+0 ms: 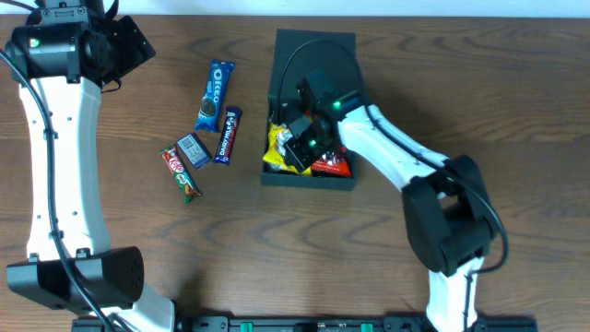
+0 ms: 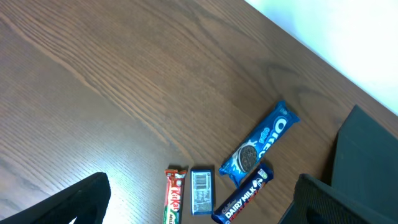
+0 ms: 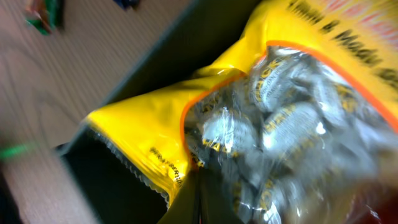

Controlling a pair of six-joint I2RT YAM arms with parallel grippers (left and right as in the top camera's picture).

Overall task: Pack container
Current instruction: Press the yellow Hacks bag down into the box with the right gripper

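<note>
Brown wood table [image 1: 442, 83], white wall [image 2: 348, 37] behind.
Right gripper [image 1: 300, 143] inside container [image 1: 304, 180] over yellow bag [image 1: 277, 148], grip unclear; left gripper [image 1: 134, 44] spread wide, empty.

Open strip of table [image 1: 253, 138] between chocolate bar [image 1: 227, 135] and container [image 1: 308, 181], itself crowded by yellow bag [image 1: 277, 148].

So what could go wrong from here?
1. The yellow bag bulks against a side wall of the box; it may ride over the rim and stop the lid closing.
2. With the red packet also inside, the Oreo, Dairy Milk, KitKat and blue packet lying outside may not all fit.
</note>
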